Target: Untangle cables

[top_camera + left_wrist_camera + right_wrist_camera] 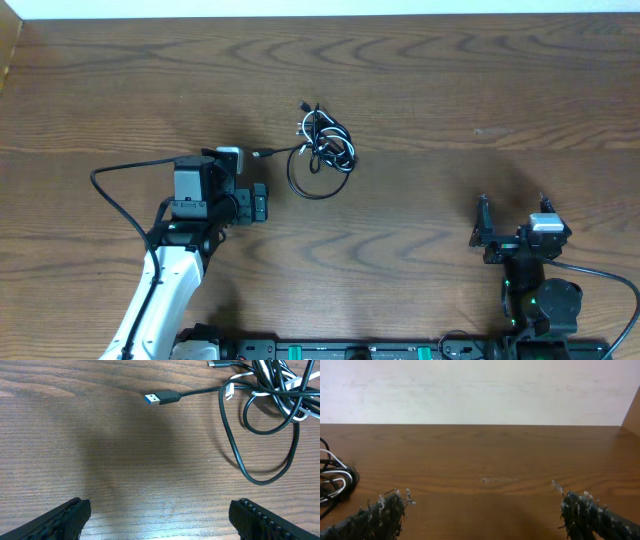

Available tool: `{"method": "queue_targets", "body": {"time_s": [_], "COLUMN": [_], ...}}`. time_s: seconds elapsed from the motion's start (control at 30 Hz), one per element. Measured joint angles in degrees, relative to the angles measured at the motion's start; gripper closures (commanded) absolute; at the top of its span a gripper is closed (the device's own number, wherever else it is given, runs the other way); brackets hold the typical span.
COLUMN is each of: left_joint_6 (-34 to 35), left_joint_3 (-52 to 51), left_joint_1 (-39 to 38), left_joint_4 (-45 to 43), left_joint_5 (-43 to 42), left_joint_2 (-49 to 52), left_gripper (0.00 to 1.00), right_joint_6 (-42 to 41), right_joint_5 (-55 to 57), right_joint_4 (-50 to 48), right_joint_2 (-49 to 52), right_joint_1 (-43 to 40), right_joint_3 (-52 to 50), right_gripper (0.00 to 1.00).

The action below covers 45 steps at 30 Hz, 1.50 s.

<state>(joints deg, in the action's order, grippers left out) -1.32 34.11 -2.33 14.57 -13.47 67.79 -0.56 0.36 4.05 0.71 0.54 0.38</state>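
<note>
Wooden tabletop [450, 90], both arms at the near edge: left arm [165, 275] extended toward the middle, right arm [540, 290] low at the right. Left hand [260, 202] spread wide with nothing between the fingers, over bare wood, pointed at the cables [325, 145] and just short of them. Right hand [512, 218] also spread and empty, well apart from the tangle; its wrist view catches only the edge of the bundle at far left. Cables sit in one knotted clump mid-tabletop, mostly black with a white cable [295, 382] threaded through. One black loop [305, 185] spills out of the clump on the near side. A black lead runs out toward the left hand and ends in a USB plug [161, 398] with a blue insert, lying flat, untouched, the part nearest that hand
</note>
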Motion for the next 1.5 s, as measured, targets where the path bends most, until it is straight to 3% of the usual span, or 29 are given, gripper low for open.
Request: {"method": "queue_targets", "body": {"time_s": [1.5], "left_joint_6": [0.0], "left_joint_3": [0.0], "left_joint_1": [0.0], "left_joint_4": [-0.9], "left_joint_5": [-0.26], "left_joint_2": [0.0], "left_gripper": [0.07], "right_joint_6": [0.0], "right_joint_5": [0.0], "right_joint_4": [0.02], "right_joint_2": [0.0], "right_joint_1": [0.0], "right_joint_3": [0.0], "right_gripper": [0.01]}}
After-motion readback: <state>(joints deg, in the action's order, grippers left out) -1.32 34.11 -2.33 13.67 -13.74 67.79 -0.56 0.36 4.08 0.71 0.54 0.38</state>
